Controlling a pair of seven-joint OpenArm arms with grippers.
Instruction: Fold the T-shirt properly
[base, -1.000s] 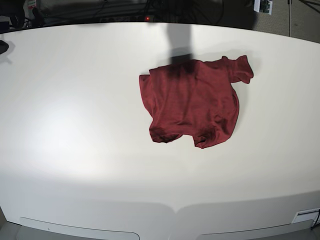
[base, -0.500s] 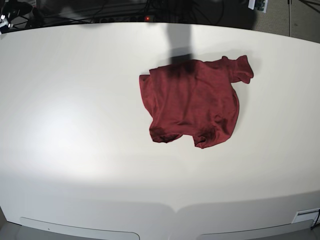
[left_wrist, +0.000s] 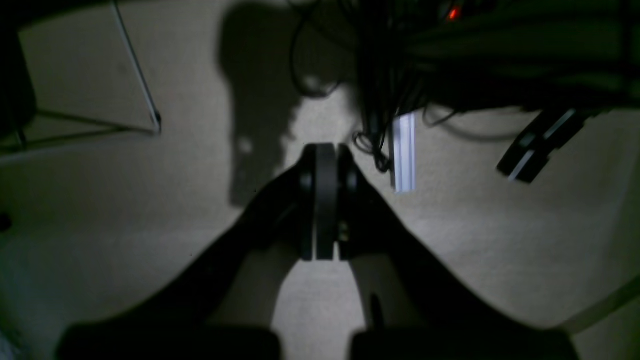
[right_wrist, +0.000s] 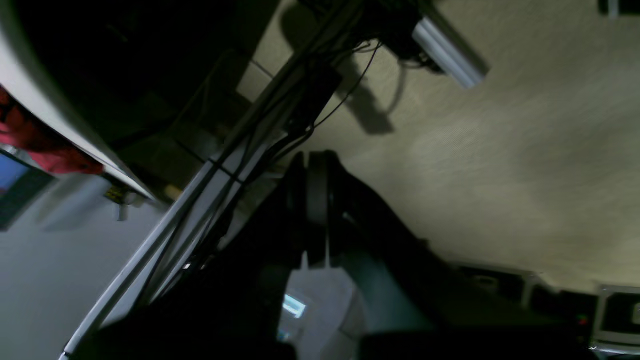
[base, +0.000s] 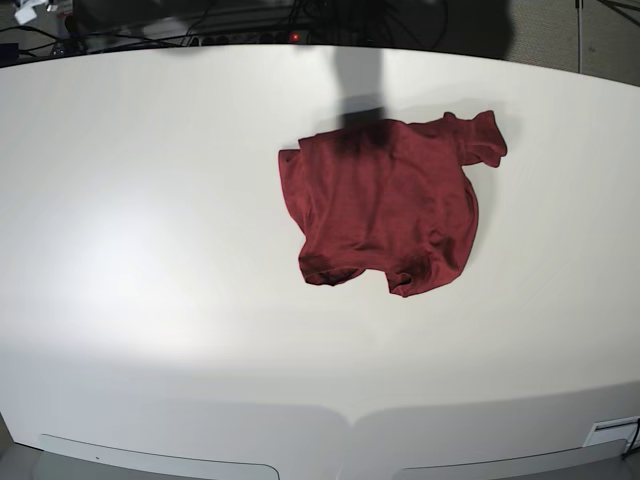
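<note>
The T-shirt is dark red and lies crumpled in a rough heap on the white table, right of centre toward the far side, with one bunched sleeve sticking out at its far right. Only a bit of my right arm shows in the base view. In the left wrist view my left gripper is shut with nothing in it, hanging over carpet off the table. My right gripper is shut and empty too, beside the table's edge over the floor. A patch of red shows past that edge; I cannot tell what it is.
A dark shadow band runs from the table's far edge onto the shirt's top. Cables and a red light sit behind the far edge. Tripod legs and cable bundles stand on the carpet. A white tag marks the front right corner.
The dark shape at the far left of the base view, the right arm's side, rose to the top corner and is still partly in view. The T-shirt has not moved.
</note>
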